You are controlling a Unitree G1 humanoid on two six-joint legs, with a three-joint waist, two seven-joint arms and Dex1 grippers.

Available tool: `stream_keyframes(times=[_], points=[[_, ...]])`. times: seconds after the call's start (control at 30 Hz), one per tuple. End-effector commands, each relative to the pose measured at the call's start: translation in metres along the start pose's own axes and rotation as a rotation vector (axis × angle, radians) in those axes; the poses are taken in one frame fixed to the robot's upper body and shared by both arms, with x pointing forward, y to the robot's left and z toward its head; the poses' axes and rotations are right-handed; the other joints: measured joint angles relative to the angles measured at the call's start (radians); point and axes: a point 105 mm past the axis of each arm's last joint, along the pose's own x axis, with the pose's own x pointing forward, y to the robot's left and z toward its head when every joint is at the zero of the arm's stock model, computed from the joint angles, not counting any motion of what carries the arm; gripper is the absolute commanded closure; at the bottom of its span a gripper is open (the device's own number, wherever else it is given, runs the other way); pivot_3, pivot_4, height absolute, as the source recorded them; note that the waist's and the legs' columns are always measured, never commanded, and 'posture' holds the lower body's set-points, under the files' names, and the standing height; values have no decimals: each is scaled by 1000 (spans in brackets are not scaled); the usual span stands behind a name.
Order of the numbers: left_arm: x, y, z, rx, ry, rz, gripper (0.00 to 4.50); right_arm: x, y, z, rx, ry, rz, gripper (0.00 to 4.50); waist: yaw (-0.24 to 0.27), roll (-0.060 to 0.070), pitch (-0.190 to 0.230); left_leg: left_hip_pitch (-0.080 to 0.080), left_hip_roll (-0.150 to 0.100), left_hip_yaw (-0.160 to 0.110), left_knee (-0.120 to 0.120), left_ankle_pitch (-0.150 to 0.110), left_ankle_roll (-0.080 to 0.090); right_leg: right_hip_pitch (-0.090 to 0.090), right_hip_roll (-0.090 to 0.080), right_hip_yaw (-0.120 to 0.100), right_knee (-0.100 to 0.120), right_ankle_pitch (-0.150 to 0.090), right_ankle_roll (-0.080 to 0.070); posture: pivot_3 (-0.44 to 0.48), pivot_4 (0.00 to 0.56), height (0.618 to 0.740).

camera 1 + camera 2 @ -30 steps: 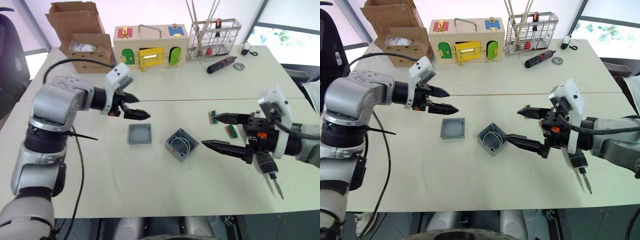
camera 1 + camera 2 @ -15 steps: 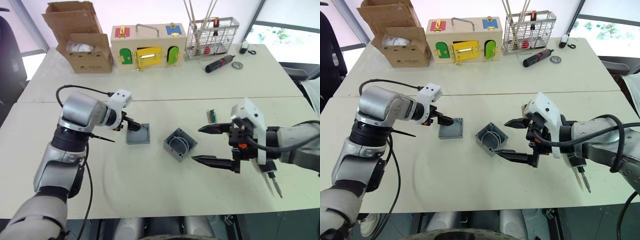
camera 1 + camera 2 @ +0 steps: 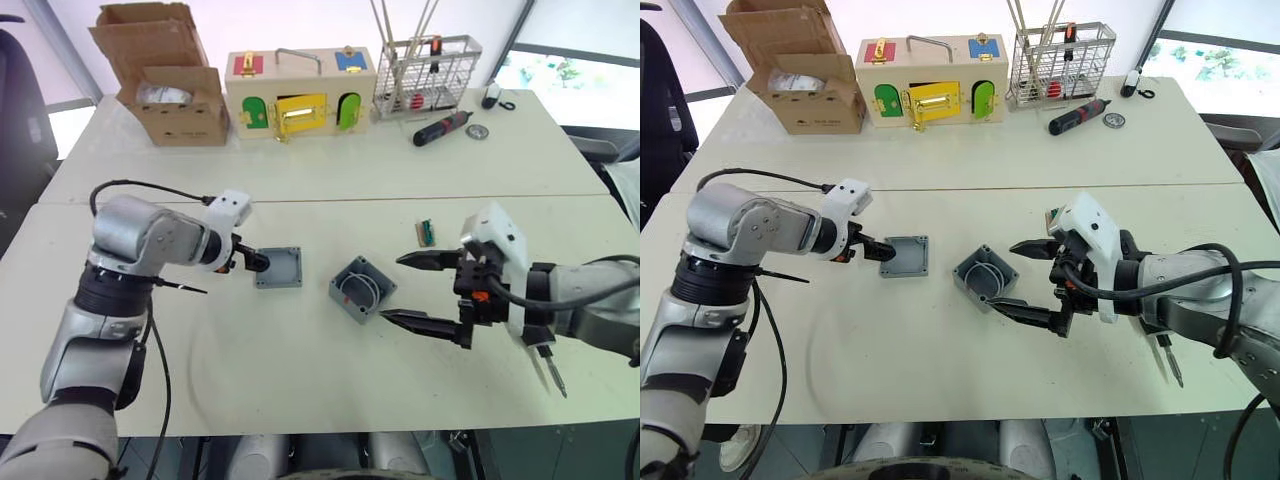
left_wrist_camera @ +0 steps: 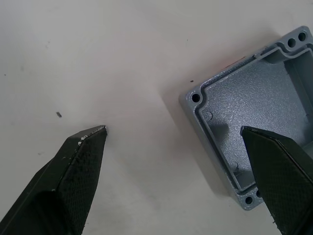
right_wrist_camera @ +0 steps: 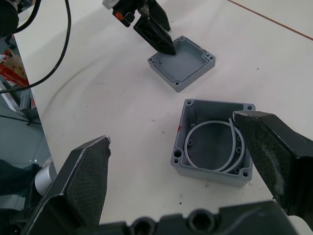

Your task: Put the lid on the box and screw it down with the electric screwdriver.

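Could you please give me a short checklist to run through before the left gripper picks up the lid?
1. Left gripper jaws open: ok.
2. Jaws straddle one edge of the flat grey plastic lid: ok, one finger over its inside.
3. Lid lies hollow side up, needs no flipping before pickup: ok.
4. Deeper grey plastic box open, upward: ok.
5. White ring inside box clear of rim: cannot tell.
6. Right gripper open beside box: ok.

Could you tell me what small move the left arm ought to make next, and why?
Probably close the left end effector on the near wall of the lid. Its fingers stand open, one inside the upturned lid and one outside over the table, so they already straddle that wall. The box sits open beside it, uncovered, with the right end effector open next to it.
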Motion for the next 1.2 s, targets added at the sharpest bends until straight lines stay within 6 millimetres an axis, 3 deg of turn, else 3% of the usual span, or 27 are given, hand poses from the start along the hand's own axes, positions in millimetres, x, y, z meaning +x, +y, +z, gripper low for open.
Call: stream_keyframes(times=[0.03, 0.27, 0.47, 0.57, 0.67, 0.73, 0.83, 1.0, 1.2], points=[[9, -7, -11, -36, 37, -28, 893, 0, 2, 8, -41, -29, -5, 0, 0, 0, 0, 0, 0, 0, 0, 0, 0, 0, 0, 0, 0, 0, 0, 0, 150, 737], [12, -15, -14, -42, 49, -47, 4443, -4, 0, 8, -37, -19, -21, 0, 0, 1, -1, 0, -1, 0, 0, 0, 0, 0, 0, 0, 0, 0, 0, 0, 150, 737], [10, -15, -2, -89, -17, -41, 4478, -8, -10, 13, -6, -67, -67, 0, 3, 1, -1, 1, -1, 0, 0, 1, -1, 1, 0, 0, 1, 0, 0, 0, 150, 737], [-6, -15, 46, -59, -307, -46, 4478, -11, -34, 29, 72, -226, -161, 0, 6, -1, 0, 1, -1, 0, 1, 1, -1, 2, 0, 0, 0, 0, 0, 0, 150, 737], [-34, -13, 108, -19, -769, -76, 4478, -11, -66, 47, 177, -427, -283, 0, 4, -2, 0, 1, -2, 1, 1, 2, -4, 1, 0, 0, 0, 0, 0, 0, 150, 737], [-45, -18, 132, -18, -979, -130, 4478, -8, -82, 55, 234, -521, -325, 0, 3, -1, 0, 1, -1, 2, 0, 3, -4, 0, 0, -1, -1, 0, 0, 0, 150, 737], [-43, -29, 155, -22, -1184, -186, 4478, 3, -98, 59, 270, -570, -361, 0, 0, -1, 0, 0, -1, 2, -1, 3, -4, 0, -1, -3, -1, 0, 0, 0, 150, 737], [-33, -53, 168, 63, -1364, -215, 4478, 22, -115, 63, 320, -626, -372, 0, -5, -1, 0, 0, -2, 4, -3, 2, -4, -1, -2, -8, -2, 0, 0, 0, 150, 737], [-43, -70, 175, 139, -1475, -214, 4478, 28, -119, 76, 356, -668, -351, 0, -13, -1, 0, 0, -1, 4, -2, 2, -3, -3, -2, -9, 1, 0, 0, 0, 150, 737]])
